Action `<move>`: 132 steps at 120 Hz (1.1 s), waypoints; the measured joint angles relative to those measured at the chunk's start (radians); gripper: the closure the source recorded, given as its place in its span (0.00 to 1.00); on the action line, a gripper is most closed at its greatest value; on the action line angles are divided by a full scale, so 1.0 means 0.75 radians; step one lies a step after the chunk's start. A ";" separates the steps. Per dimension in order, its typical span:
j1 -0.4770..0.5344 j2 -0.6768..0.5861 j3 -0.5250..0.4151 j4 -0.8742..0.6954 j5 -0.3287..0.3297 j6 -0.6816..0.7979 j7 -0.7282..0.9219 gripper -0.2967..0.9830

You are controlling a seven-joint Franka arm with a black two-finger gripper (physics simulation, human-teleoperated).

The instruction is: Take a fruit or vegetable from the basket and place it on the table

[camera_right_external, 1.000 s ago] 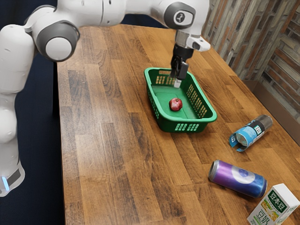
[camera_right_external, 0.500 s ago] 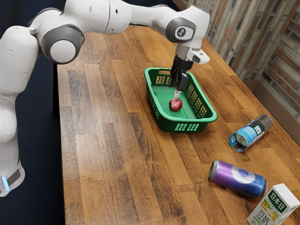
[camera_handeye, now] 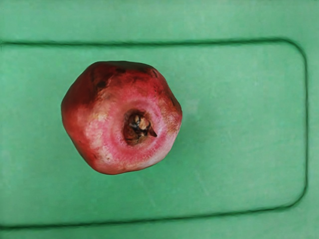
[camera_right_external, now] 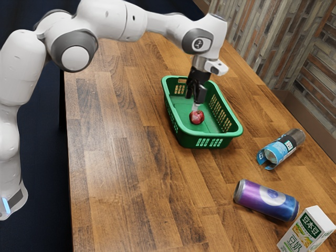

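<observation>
My gripper (camera_right_external: 192,103) is inside the green basket (camera_right_external: 176,119), its fingers apart and pointing down. Close to the fingertips lies a red pomegranate (camera_right_external: 197,117) on the basket's floor, not held. From the wrist view, the pomegranate (camera_handeye: 119,119) is seen from above with its dark crown upward, resting on the green basket floor (camera_handeye: 239,129). Whether a fingertip touches the fruit, I cannot tell.
Beyond the basket, toward the exterior view's right, a blue-and-grey can (camera_right_external: 282,148) lies on the wooden table (camera_right_external: 126,173). Nearer the camera are a purple-blue can (camera_right_external: 266,200) on its side and a white-and-green carton (camera_right_external: 307,231).
My hand has come down into the basket toward the pomegranate, turning a little and shifting slightly to the exterior view's left. The fruit and basket have stayed put.
</observation>
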 joint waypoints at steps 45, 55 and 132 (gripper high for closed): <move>0.028 0.037 0.000 -0.006 -0.001 0.079 0.000 0.23; 0.029 0.045 0.000 -0.006 -0.002 0.096 0.000 0.23; 0.010 0.117 -0.016 -0.005 -0.022 0.219 -0.002 0.23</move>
